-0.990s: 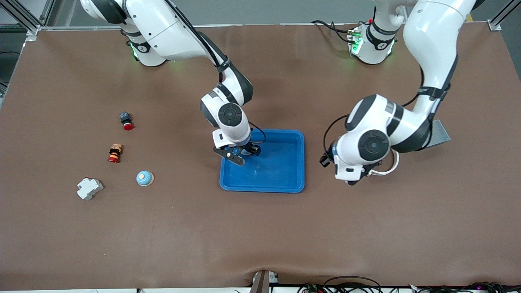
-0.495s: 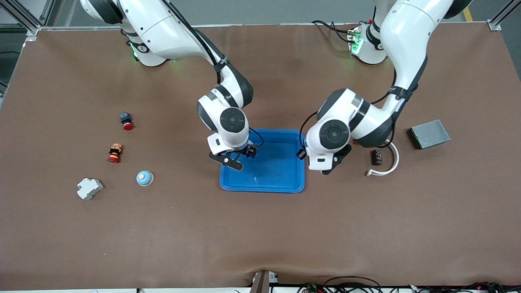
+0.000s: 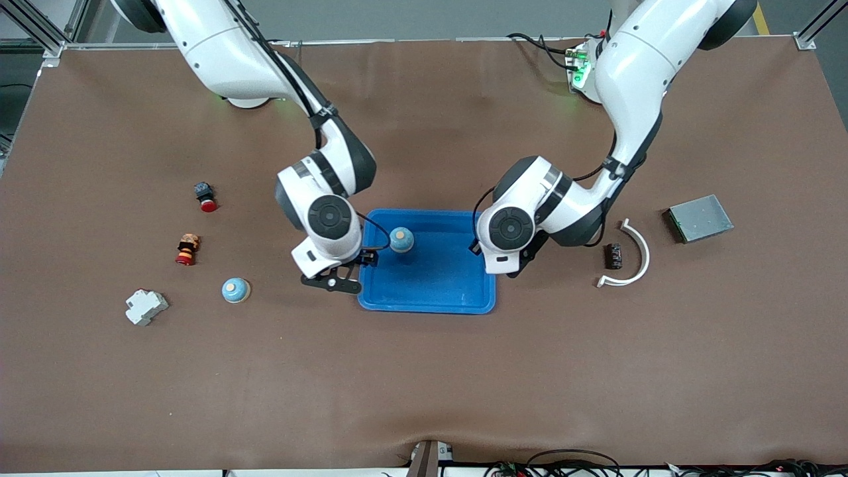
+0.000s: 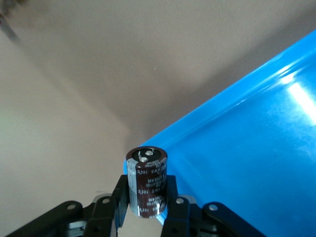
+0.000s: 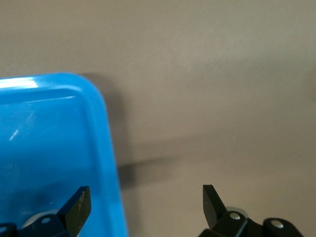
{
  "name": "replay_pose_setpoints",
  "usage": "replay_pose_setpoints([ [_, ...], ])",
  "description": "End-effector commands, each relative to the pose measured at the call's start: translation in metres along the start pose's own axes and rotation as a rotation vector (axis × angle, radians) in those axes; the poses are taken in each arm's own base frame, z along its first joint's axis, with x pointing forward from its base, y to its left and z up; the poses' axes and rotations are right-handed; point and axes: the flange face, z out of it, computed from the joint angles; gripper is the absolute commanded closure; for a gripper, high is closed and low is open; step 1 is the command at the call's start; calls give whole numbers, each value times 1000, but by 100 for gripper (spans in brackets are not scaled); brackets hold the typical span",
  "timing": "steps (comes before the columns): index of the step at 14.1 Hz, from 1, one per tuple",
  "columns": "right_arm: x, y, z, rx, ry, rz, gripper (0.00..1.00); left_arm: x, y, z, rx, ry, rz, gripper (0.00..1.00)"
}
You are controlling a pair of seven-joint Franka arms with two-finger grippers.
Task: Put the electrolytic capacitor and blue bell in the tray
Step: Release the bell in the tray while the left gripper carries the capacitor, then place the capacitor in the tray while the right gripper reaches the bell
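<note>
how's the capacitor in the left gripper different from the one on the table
The held capacitor is clamped in the left gripper over the tray edge; the table capacitor rests free beside a white curved strip. The held one stands upright between the fingers; the table one seems to lie flat. Both are dark cylinders.

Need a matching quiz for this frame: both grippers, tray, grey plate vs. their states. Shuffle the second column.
1. left gripper
2. right gripper
3. tray
4. grey plate

a. open, over the tray's rim at the right arm's end
b. on the table toward the left arm's end
c. shut on capacitor, by the tray's rim
d. holds a blue bell

Pairs: 1-c, 2-a, 3-d, 4-b
</note>
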Motion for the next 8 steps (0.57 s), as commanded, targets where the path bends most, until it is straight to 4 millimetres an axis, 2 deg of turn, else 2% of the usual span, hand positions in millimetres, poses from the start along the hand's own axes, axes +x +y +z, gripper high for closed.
replay_pose_setpoints([
  [1,-9,68,1,31,44,-90,0,-9,9,7,-7,35,-15,100],
  [4,-4,124,12,55,78,-179,0,-15,11,10,-15,39,-15,100],
  [8,20,190,22,55,85,-277,0,-23,17,24,-20,34,-15,100],
])
